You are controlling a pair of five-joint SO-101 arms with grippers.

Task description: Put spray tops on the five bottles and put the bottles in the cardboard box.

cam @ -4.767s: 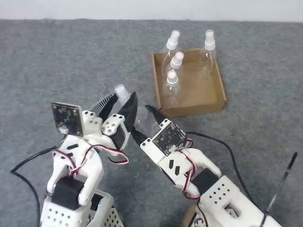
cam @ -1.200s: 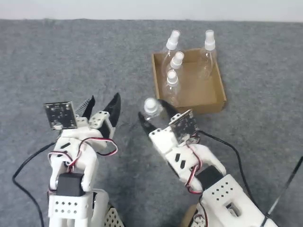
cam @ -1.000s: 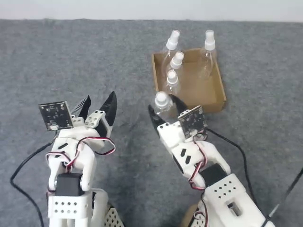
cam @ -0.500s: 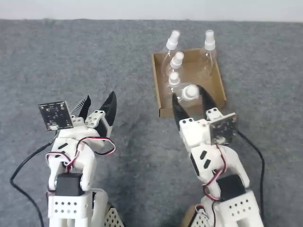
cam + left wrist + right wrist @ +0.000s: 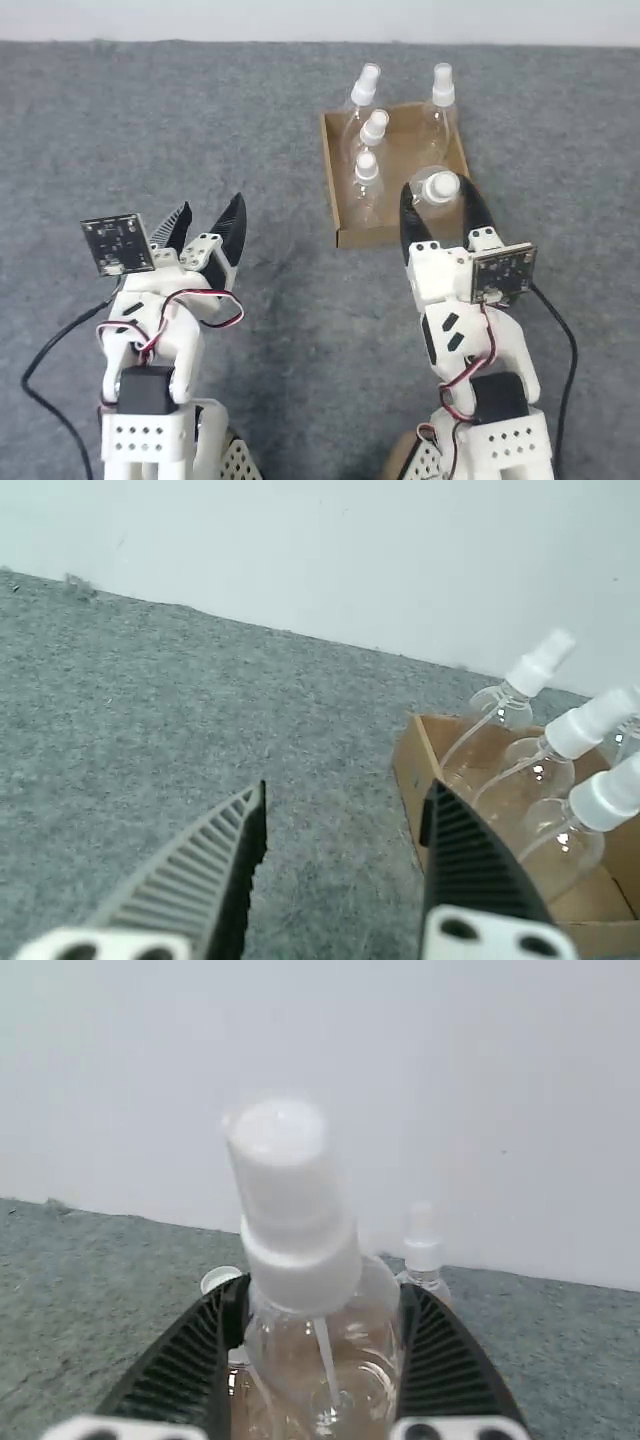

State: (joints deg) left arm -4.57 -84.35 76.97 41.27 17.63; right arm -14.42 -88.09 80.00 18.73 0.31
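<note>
A gray mat (image 5: 150, 120) covers the whole table top. It looks soft and fuzzy, like felt, with tiny light and dark specks all over it. A white wall (image 5: 200, 18) stands behind the far edge of the mat. The wall is plain and smooth, with a few faint marks on it. Right where the mat meets the wall, a small clump of fluff (image 5: 72, 580) sits on the mat.

Table (image 5: 150, 130): grey felt-like cover, running to a white wall at the far edge. Cardboard box (image 5: 330, 170) sits flat on it, far right of centre. Two white arm bases at the near edge, left (image 5: 150, 440) and right (image 5: 495, 450). A black cable (image 5: 30, 362) lies near left, another (image 5: 573, 350) near right.
</note>
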